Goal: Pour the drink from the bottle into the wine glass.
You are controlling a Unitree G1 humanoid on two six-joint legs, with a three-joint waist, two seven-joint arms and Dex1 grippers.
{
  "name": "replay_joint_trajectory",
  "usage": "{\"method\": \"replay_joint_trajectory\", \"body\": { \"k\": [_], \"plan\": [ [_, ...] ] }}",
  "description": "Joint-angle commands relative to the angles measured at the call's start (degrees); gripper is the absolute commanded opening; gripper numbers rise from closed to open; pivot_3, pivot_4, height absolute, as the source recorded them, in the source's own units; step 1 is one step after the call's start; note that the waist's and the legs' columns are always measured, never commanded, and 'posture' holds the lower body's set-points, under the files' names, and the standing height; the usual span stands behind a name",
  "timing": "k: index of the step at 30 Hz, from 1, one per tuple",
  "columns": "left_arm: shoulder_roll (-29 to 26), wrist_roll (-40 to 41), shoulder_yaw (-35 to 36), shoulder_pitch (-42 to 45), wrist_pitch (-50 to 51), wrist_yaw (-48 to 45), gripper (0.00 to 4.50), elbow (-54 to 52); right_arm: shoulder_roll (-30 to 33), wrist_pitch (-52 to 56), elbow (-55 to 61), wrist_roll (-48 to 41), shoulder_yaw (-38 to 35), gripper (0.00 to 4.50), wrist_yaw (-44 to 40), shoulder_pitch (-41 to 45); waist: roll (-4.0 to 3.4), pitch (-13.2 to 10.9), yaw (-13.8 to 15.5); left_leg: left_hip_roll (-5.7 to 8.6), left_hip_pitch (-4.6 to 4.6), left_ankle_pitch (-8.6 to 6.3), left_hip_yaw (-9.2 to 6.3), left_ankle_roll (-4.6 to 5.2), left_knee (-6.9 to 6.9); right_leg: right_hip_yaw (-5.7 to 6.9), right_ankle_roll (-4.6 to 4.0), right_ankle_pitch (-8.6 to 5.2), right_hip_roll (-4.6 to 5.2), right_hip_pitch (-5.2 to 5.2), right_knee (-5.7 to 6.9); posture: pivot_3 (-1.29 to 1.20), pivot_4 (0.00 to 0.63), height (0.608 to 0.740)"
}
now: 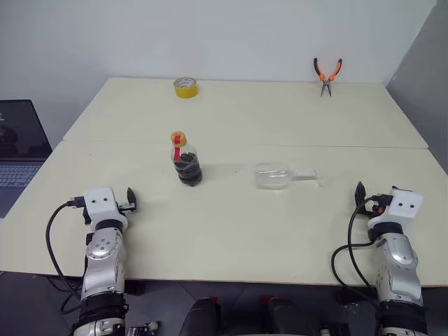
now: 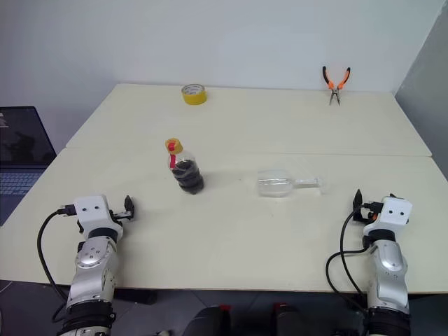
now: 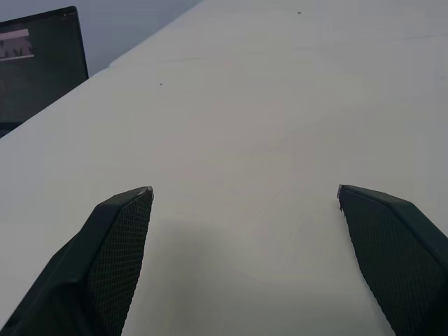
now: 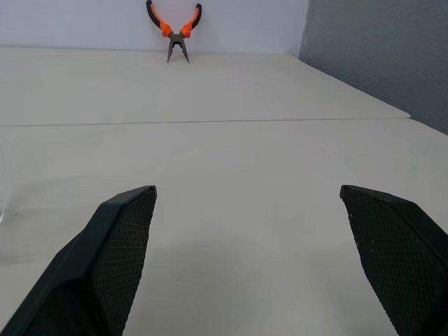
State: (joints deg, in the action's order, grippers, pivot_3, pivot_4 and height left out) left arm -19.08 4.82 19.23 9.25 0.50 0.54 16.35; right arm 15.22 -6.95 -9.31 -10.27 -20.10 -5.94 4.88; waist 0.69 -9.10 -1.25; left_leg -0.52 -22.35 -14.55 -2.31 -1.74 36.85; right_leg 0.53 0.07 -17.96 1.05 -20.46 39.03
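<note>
Lying on its side, the wine glass (image 1: 278,175) points its foot toward your right gripper (image 1: 373,198); both grippers' fingers stand wide apart, empty.

Illumination is bright, even and diffuse from overhead. The cream rectangular table (image 1: 231,231) carries only soft, short shadows and shows no glare. Head views are sharp; wrist views soften slightly toward 12 o'clock.

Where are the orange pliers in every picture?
Left eye view: pliers at the table's far right, against the wall.
Right eye view: same far right spot.
Left wrist view: not in it.
Right wrist view: against the wall.
Shared landmark: the table seam.
</note>
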Motion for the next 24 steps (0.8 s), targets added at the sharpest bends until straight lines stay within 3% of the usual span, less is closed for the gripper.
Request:
{"method": "replay_joint_trajectory", "body": {
  "k": [1,24],
  "plan": [
    [-0.70,-1.60,-1.58,-0.03,-2.27,-0.76,4.47,-0.49,0.10,-0.66,2.29,-0.18,-0.17,4.50,0.19,-0.15,0.00,0.00,0.02,0.00,0.00,0.00,0.00,0.00,0.00,0.00,0.00,0.00,0.00,0.00,0.00,0.00,0.150,0.740],
    [-1.65,-1.50,-2.60,-1.74,-3.99,-4.56,4.47,-1.96,-0.95,0.20,2.16,-1.55,0.13,4.50,-1.11,-0.77,0.01,-0.02,0.00,-0.02,0.00,-0.01,0.05,0.00,-0.03,-0.04,0.00,0.00,0.00,-0.03,-0.01,0.00,0.150,0.740]
  ]
}}
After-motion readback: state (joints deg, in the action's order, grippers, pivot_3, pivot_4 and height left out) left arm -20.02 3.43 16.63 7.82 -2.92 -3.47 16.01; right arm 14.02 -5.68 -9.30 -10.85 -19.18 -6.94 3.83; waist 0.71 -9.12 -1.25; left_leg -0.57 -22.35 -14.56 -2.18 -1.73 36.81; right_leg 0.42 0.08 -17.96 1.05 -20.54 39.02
